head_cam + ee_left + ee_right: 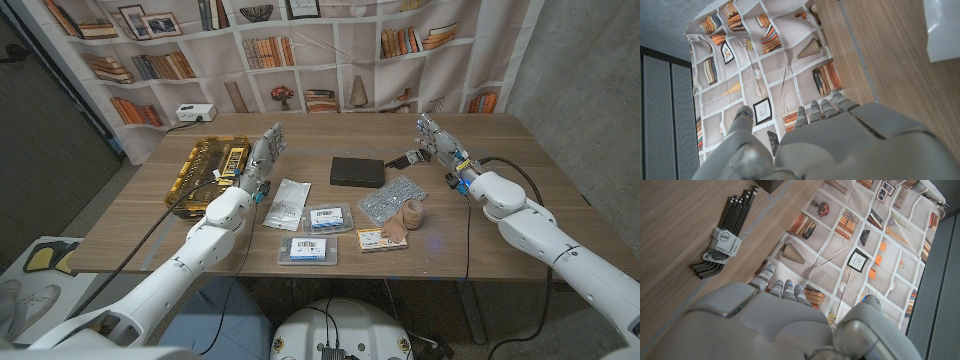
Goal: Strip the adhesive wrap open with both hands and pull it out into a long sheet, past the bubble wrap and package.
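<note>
Reaching has not begun — both hands hover above the table [150, 250], holding nothing. Left hand [262, 160] stands raised near the yellow case [205, 168], fingers extended and loosely apart; right hand [437, 140] is up beside the hex keys [408, 158], fingers likewise straight and empty. Tan adhesive wrap [408, 218] lies near the front middle, touching the bubble wrap [390, 198], just beside a small package [376, 239]. Next, I judge, both hands must come inward and down — one pinning the roll, one finding its loose end.
</note>
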Motion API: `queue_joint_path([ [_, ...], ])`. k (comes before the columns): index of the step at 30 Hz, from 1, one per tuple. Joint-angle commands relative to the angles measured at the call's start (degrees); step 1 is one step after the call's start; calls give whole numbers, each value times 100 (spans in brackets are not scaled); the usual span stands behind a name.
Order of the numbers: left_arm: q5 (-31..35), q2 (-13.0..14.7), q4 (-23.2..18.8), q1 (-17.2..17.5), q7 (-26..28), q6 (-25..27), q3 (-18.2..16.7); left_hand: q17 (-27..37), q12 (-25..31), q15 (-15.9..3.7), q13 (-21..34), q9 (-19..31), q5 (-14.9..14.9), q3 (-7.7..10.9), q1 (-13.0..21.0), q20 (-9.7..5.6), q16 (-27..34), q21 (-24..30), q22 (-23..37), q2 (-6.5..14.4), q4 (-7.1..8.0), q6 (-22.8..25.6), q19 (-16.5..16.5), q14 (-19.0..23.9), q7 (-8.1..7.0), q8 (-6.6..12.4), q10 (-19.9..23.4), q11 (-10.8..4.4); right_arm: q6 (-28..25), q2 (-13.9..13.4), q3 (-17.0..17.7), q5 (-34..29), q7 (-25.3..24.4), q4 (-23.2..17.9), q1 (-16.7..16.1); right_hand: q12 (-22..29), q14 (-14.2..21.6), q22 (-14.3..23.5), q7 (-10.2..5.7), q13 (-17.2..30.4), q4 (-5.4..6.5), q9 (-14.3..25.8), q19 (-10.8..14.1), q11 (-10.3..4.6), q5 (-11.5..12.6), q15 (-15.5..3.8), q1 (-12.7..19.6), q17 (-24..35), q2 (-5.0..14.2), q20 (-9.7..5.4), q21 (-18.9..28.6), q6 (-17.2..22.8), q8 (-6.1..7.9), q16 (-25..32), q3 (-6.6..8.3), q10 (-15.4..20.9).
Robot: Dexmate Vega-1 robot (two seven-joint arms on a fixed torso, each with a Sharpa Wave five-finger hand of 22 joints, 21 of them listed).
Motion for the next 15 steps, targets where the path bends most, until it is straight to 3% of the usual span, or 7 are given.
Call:
queue_joint_path([
  [1,-5,118,-152,-22,-27,157,-15,18,-17,4,12,15,25,11,58,-42,15,27,22,-7,-11,-60,7,-59,22,-6,-57,-28,-145,-264,21,-349,-193,-251,-80,5,-172,26,-30,11,-42,8,-49,-23,25,-38,48,4,20,8,12,-44,18,1,13,-70],
  [15,-6,101,-149,25,3,146,-7,17,-8,6,11,12,24,6,63,-23,24,22,21,-4,-10,-57,-15,-60,34,18,-52,-31,-138,-455,-20,-899,-375,-451,-79,50,-202,25,-79,3,-65,5,-96,-23,26,-54,78,-7,41,-2,32,11,56,31,23,-54],
])
